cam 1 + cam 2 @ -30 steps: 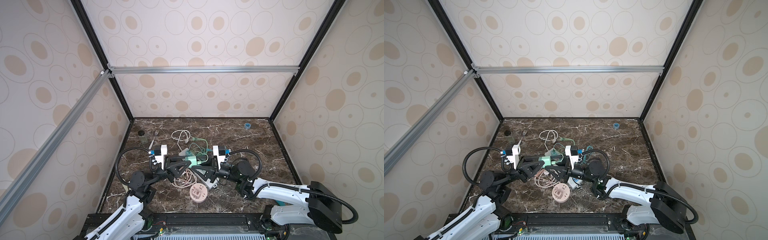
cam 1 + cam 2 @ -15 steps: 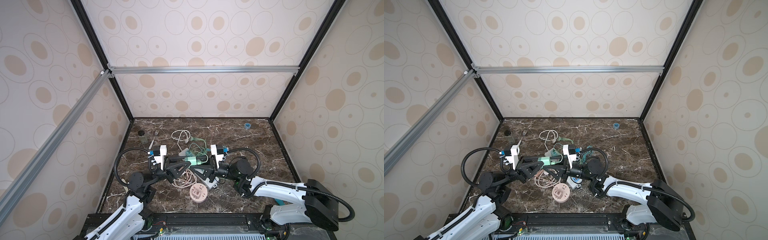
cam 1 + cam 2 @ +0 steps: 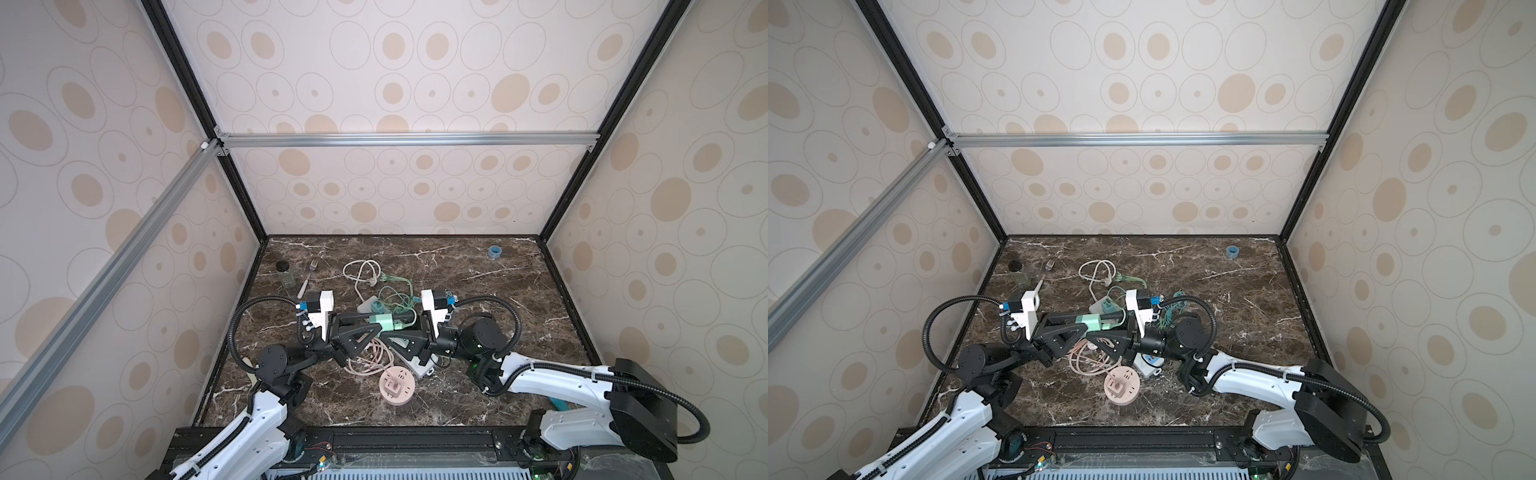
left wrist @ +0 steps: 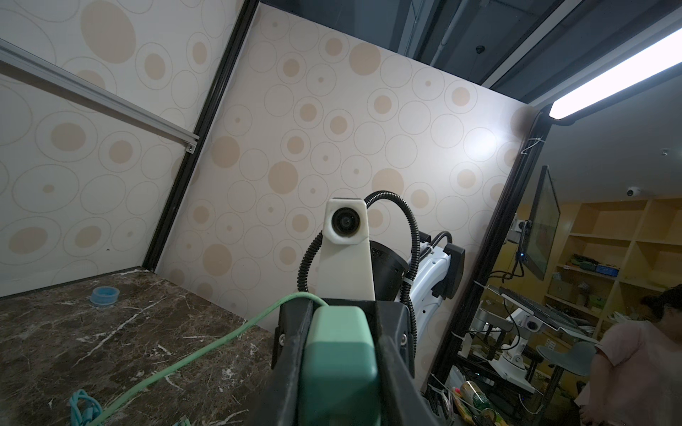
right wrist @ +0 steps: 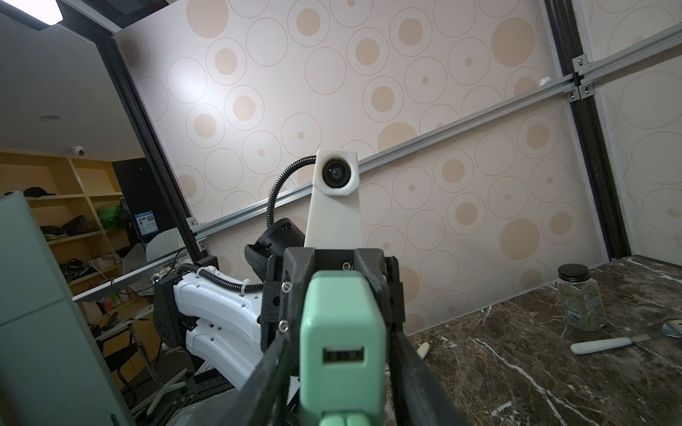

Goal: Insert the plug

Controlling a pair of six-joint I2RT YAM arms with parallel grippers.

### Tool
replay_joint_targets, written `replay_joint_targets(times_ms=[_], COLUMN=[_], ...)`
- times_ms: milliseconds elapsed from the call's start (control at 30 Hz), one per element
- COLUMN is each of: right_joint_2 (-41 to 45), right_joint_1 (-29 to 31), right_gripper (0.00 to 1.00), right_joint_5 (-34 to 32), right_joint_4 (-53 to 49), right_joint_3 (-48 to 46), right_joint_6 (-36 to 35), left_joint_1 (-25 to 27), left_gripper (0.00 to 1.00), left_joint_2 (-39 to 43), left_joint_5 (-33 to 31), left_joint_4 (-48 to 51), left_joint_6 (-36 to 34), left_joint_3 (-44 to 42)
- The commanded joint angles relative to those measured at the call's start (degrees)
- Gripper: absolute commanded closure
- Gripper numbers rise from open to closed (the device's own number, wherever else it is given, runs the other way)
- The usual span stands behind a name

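The green plug (image 3: pixel 381 321) hangs above the middle of the marble table (image 3: pixel 478 374), its USB port facing the right wrist camera. The left gripper (image 4: pixel 345 321) is clamped on it, fingers (image 4: pixel 291 352) tight against both sides. The right gripper (image 5: pixel 341 343) flanks its other end (whether those fingers (image 5: pixel 271 369) press or merely stand close, I cannot tell). Below lie a white power strip (image 3: pixel 420 366), a pink round socket (image 3: pixel 397 386) and tangled cables (image 3: pixel 365 357). A jar (image 3: pixel 285 274), fork (image 3: pixel 306 277) and blue tape roll (image 3: pixel 494 250) sit farther back.

Boxy mint-green adapter (image 3: pixel 381 321) (image 3: pixel 1091 321) held level in mid-air, lower centre of both top views; USB port (image 5: pixel 343 357) unplugged, seen head-on in the right wrist view.
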State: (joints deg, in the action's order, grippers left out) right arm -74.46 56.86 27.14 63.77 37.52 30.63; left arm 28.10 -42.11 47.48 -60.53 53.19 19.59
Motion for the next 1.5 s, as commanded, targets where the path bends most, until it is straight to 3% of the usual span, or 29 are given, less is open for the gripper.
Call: replay_joint_targets(times_ms=[0, 800, 1233, 1367, 1467], right_joint_2=[1.5, 3.3, 4.1, 6.0, 7.9], right_joint_1=[-0.2, -0.3, -0.3, -0.3, -0.2], right_gripper=[0.55, 0.65, 0.86, 0.89, 0.9], right_joint_5=[1.3, 1.3, 1.6, -0.3, -2.5], right_joint_4=[2.5, 0.8, -1.5, -3.4, -6.0], right_joint_3=[1.5, 1.2, 1.4, 0.1, -0.8], right_joint_6=[0.2, -0.7, -1.3, -2.6, -3.5], left_joint_1=[0.6, 0.5, 0.5, 0.5, 0.5], left_gripper=[1.0, 1.0, 1.0, 0.84, 0.52], left_joint_2=[0.3, 0.7, 0.6, 1.1, 1.4], left_joint_5=[1.4, 1.0, 0.5, -0.1, -0.5], left_joint_4=[-2.9, -2.5, 1.2, 5.4, 7.7], left_joint_6=[0.7, 0.4, -0.9, -2.9, -3.8], left_joint_3=[-0.1, -0.7, -0.2, 0.5, 1.0])
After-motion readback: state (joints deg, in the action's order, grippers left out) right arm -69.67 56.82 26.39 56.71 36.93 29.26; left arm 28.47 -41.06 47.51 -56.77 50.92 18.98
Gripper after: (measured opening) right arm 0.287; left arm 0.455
